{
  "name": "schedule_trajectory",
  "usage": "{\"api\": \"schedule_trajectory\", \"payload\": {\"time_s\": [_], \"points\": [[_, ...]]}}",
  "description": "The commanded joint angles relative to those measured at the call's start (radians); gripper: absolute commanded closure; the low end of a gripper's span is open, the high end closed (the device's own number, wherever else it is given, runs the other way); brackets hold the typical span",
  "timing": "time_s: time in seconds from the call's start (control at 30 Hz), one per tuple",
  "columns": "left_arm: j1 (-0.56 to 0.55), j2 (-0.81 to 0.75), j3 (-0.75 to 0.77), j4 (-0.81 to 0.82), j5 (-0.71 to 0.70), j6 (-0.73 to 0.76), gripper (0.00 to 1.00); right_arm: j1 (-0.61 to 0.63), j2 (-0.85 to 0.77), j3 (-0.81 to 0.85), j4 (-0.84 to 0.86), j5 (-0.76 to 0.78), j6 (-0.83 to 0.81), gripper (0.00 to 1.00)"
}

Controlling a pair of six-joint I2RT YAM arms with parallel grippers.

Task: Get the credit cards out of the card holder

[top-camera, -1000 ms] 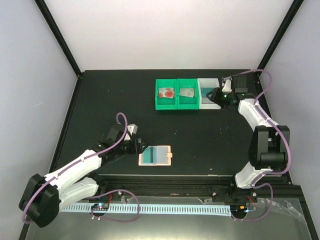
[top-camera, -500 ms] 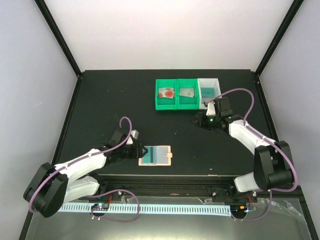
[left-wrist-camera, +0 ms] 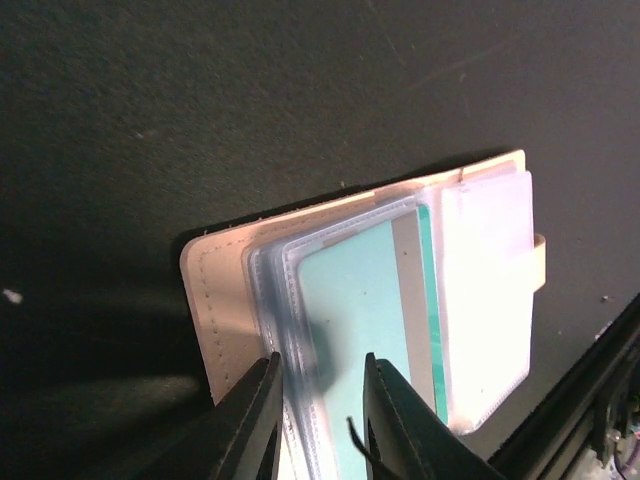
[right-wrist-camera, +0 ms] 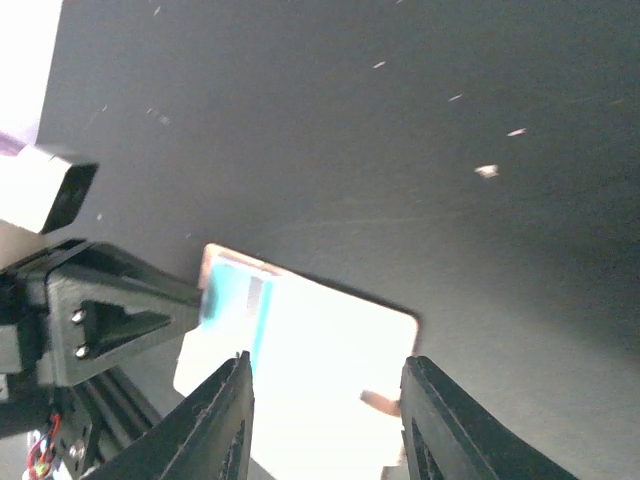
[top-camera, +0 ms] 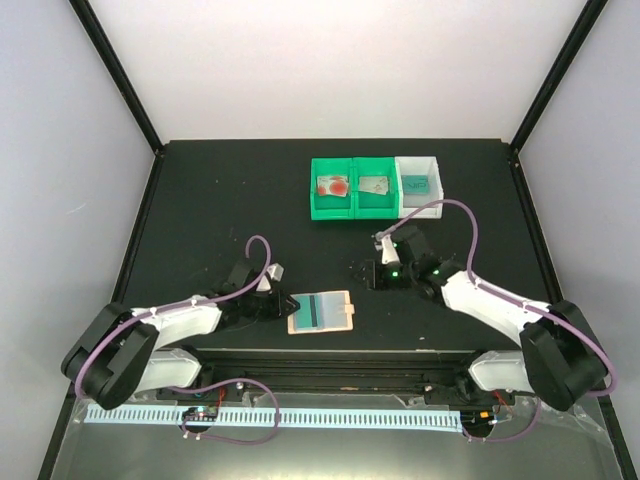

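Left wrist view: holder steadied at its edge, a teal card yet to come out.

Left pincer (left-wrist-camera: pixel 320 362) has its jaws drawn narrow round the left edge of the holder (left-wrist-camera: pixel 220 300), which lies open on the counter (top-camera: pixel 220 220) near the front; whether they pinch it I cannot tell. A teal card (left-wrist-camera: pixel 350 320) sits in a clear sleeve. Right pincer (right-wrist-camera: pixel 325 370) hovers near the holder's right side, jaws half apart and empty. To my eye, the left should clamp only leather and sleeve edge, never the card, and hold the holder flat. The right should come in low, nip the card's exposed edge and slide it straight along the sleeve. Three cards (top-camera: pixel 374 185) lie in the bins (top-camera: pixel 312 190) behind.
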Motion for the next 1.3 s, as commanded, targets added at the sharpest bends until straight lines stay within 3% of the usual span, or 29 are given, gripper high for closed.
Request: {"api": "schedule_trajectory", "payload": {"time_s": [0.0, 0.23, 0.67, 0.93, 1.27], "points": [[-0.023, 0.023, -0.019, 0.111, 0.065, -0.063, 0.77, 0.103, -0.013, -0.003, 0.077, 0.063, 0.065, 0.57], [-0.044, 0.066, -0.050, 0.263, 0.124, -0.123, 0.79, 0.266, 0.030, -0.006, 0.164, 0.109, 0.145, 0.58], [-0.046, -0.072, -0.055, 0.194, 0.086, -0.071, 0.75, 0.357, 0.192, 0.022, 0.207, 0.124, 0.134, 0.71], [-0.051, 0.018, -0.069, 0.297, 0.140, -0.072, 0.93, 0.380, 0.238, 0.037, 0.197, 0.142, 0.133, 0.76], [-0.062, 0.115, -0.066, 0.267, 0.094, -0.063, 0.98, 0.383, 0.284, 0.030, 0.185, 0.173, 0.141, 0.78]]}}
